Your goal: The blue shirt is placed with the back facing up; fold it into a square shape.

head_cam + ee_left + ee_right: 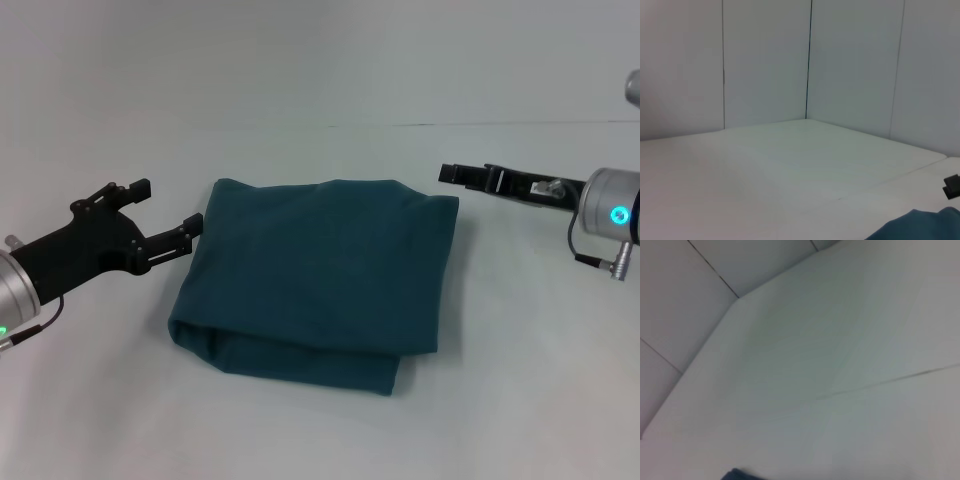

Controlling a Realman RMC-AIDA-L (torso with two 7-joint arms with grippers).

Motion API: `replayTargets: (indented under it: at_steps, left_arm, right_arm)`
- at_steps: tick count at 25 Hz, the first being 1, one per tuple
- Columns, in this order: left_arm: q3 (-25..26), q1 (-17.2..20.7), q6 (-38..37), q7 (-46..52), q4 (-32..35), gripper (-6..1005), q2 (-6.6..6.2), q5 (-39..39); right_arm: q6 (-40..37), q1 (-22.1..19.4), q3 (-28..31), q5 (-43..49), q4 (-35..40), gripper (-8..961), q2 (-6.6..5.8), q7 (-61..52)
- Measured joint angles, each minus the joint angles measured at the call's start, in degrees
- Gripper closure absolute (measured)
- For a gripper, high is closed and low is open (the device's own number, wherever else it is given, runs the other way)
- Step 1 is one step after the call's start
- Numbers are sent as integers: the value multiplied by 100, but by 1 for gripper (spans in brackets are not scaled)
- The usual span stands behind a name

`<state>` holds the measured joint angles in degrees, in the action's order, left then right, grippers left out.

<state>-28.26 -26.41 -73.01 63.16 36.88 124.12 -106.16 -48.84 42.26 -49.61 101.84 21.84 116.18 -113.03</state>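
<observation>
Grippers — left (168, 215), right (452, 174) — flanking blue shirt (315, 275)

Bare lab test cell, plain white table (300, 100); white panelled walls (765, 60)

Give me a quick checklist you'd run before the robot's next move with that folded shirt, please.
1. Blue shirt folded to a roughly square shape: ok.
2. Layers lined up at the near edge: not ok, the near right corner sticks out unevenly.
3. Left gripper free of cloth: ok, open, lower fingertip right at the shirt's left edge, holding nothing.
4. Right gripper clear of the shirt: ok, just off its far right corner.
5. Right gripper fingers open: cannot tell.
6. White table around the shirt free of obstacles: ok.
</observation>
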Motion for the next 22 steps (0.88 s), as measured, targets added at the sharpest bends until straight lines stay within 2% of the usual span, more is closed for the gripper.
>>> replayTargets:
  at_steps: [4,10,18,22]
  left_arm:
    - [4,3,0,24,-3,83,-1,0]
    - [26,56,-10,30,-6,83,-2,81]
    - [41,269,-129,111,66,83,-20,311]
    - [46,387,-235,111,88,83,-20,434]
  right_arm:
    - [-286,-45,0,3,172,397,-30,11]
    - [-878,-72,-40,4,309,424,-13,232]
    - [-963,-5,-536,3,293,460,267,934]
    - [-938,47,-894,2,251,629,327,1099]
